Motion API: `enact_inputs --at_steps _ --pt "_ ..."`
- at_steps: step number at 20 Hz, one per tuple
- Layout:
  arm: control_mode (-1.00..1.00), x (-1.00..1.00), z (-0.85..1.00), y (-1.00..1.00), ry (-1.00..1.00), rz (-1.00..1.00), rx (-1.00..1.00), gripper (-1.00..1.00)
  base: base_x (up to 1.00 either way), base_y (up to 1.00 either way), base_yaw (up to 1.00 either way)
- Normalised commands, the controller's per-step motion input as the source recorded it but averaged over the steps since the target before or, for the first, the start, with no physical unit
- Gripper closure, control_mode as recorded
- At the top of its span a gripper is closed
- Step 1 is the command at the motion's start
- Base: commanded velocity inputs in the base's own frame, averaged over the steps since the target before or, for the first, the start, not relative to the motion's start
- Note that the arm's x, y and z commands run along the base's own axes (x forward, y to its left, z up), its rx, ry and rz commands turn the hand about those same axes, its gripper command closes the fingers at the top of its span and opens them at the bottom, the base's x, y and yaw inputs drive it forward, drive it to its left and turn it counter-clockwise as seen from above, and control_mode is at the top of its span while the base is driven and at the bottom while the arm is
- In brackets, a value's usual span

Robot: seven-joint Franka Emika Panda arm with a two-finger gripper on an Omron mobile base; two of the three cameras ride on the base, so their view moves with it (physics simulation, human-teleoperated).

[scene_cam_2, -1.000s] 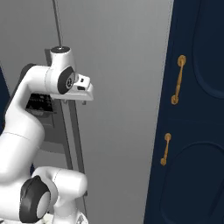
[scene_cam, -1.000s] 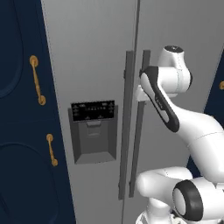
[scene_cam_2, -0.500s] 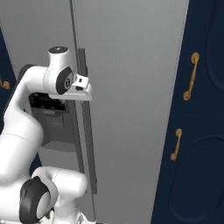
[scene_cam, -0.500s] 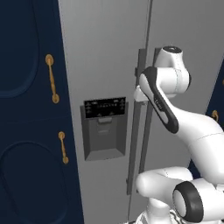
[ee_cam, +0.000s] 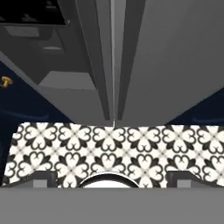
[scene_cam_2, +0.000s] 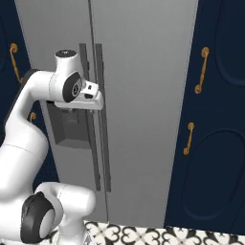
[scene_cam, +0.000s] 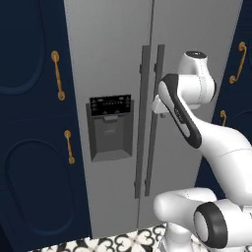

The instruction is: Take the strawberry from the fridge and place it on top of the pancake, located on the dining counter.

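Note:
The fridge stands straight ahead with both light-grey doors shut, so the strawberry is hidden. Its two long dark handles run down the middle seam. My gripper hangs close in front of those handles at about dispenser height, pointing down along the doors toward the floor. It is open, its fingertips wide apart with nothing between them. The pancake and the dining counter are out of view.
A black-panel dispenser recess sits in the left door. Navy cabinets with gold handles flank the fridge on both sides. Patterned black-and-white floor tiles lie below.
The fridge looks narrower and floor tiles have come into view in both base views, so the base has backed away from the fridge front. The arm keeps much the same pose before the handles.

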Motion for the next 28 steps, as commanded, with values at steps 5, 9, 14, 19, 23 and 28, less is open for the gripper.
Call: enact_inputs --at_steps 5,9,14,19,23,28 --pt "1.0 0.0 0.0 0.0 0.0 0.0 0.0 -1.0 -0.39 0.06 0.0" --pt "-1.0 0.11 -0.15 0.0 -0.13 0.0 0.0 -1.0 0.0 0.0 0.0" --pt "-1.0 0.72 -0.4 -0.2 -0.29 0.0 0.06 -1.0 0.0 0.0 0.0" --pt "-1.0 0.97 -0.39 0.01 -0.1 -0.06 0.0 -1.0 0.0 0.0 0.0" --pt "-1.0 0.94 -0.02 0.01 -0.13 -0.18 0.0 -1.0 0.0 0.0 0.0" --pt "-1.0 0.76 -0.02 -0.07 0.0 -0.06 0.01 -1.0 0.0 0.0 0.0"
